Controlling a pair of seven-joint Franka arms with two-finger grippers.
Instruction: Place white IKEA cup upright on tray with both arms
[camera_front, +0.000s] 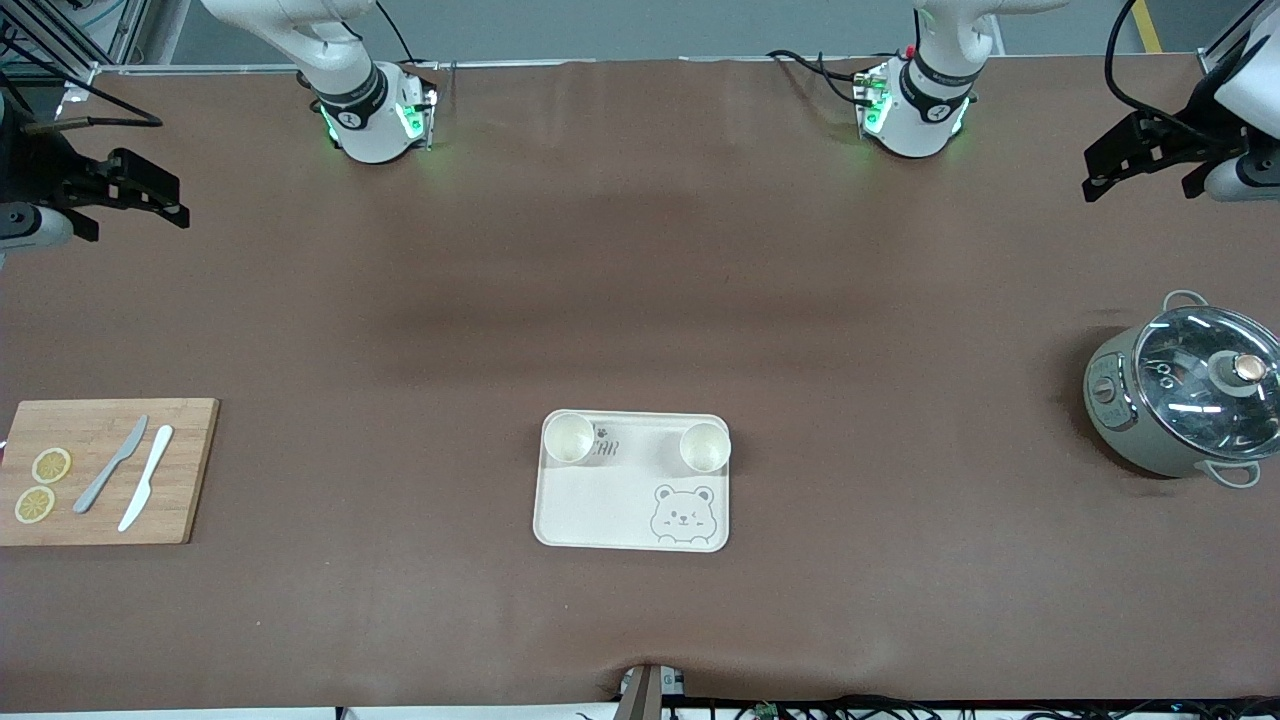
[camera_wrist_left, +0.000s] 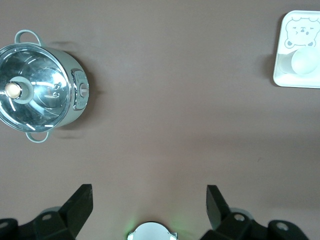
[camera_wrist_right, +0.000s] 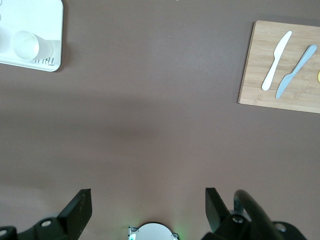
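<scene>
The cream tray (camera_front: 590, 510) with the bear drawing lies mid-table, toward the front camera. Two white cups stand upright on its edge farthest from the front camera, one (camera_front: 568, 437) toward the right arm's end, the other (camera_front: 705, 446) toward the left arm's end. My left gripper (camera_front: 1140, 180) hangs open and empty over the left arm's end of the table, well away from the tray. My right gripper (camera_front: 135, 205) hangs open and empty over the right arm's end. The left wrist view shows the tray (camera_wrist_left: 295, 80) with one cup (camera_wrist_left: 304, 61), and the right wrist view shows the tray (camera_wrist_right: 50, 20) with one cup (camera_wrist_right: 27, 45).
A wooden cutting board (camera_front: 190, 470) with two knives and two lemon slices lies at the right arm's end. A lidded grey pot (camera_front: 1180, 395) stands at the left arm's end. Brown tabletop stretches between the arm bases and the tray.
</scene>
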